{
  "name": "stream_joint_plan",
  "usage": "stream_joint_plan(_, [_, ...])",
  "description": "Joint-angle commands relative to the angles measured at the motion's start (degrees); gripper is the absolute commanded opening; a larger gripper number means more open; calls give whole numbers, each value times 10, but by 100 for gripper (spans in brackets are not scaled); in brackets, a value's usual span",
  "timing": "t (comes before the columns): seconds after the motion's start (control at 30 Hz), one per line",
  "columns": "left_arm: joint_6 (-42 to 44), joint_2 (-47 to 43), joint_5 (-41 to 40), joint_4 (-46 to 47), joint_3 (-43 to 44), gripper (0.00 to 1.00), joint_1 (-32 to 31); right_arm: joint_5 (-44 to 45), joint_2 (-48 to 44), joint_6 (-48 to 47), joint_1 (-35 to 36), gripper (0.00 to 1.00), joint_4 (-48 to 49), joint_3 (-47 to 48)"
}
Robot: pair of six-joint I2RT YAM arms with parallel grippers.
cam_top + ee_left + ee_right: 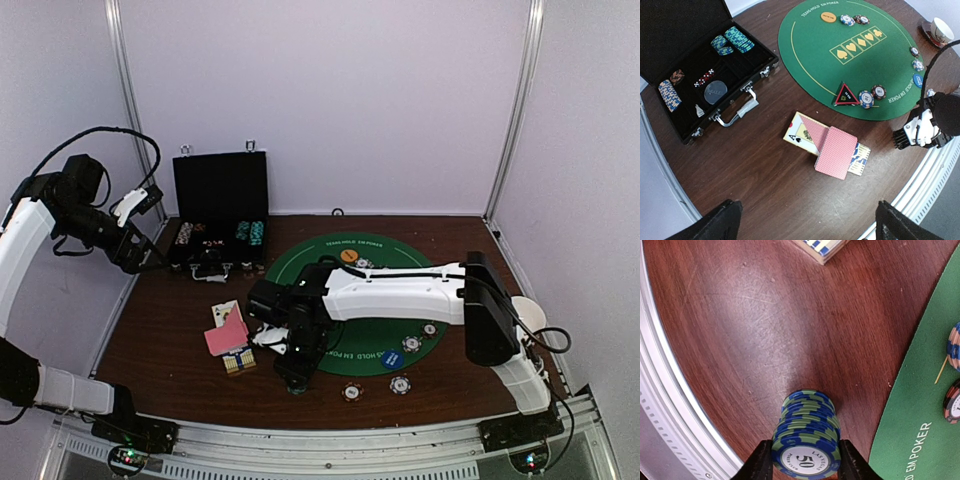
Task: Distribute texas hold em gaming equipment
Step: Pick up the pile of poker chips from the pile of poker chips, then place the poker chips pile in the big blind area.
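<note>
Perhaps six teal chips [805, 440] between right jaws

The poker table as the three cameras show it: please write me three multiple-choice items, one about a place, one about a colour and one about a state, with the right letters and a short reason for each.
1. Where does the orange disc button lie?
A. in the black case
B. on the green felt mat
C. on the playing cards

2. Which colours are the edge stripes of the chip stack at the right gripper?
A. red and white
B. blue and green
C. orange and black

3. In what state is the left gripper?
A. open, holding nothing
B. shut on a card
C. shut on a chip

Right letters: 1 B, the button sits on the green felt near the printed rim. 2 B, the right wrist view shows blue and green stripes. 3 A, its fingers stand wide apart with nothing between them.
</note>
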Motion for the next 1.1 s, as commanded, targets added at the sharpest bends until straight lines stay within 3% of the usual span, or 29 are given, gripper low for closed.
stream_joint_plan(0.0, [4,-8,2,-2,5,98,4,3,0,-5,2,39,-6,13])
stream_joint_plan(0.33, [5,-10,-2,-4,6,98,3,52,-41,0,-8,22,-30,46])
stream_joint_plan(0.6, [5,-11,-1,-3,5,98,3,110,-79,29,-116,15,-31,73])
stream_joint_plan(0.83, [5,-11,-1,-4,0,98,4,146,-5,46,-224,15,-32,146])
stream_joint_plan(1.07, [5,-2,3,-4,3,97,3,160,100,57,-276,15,-13,243])
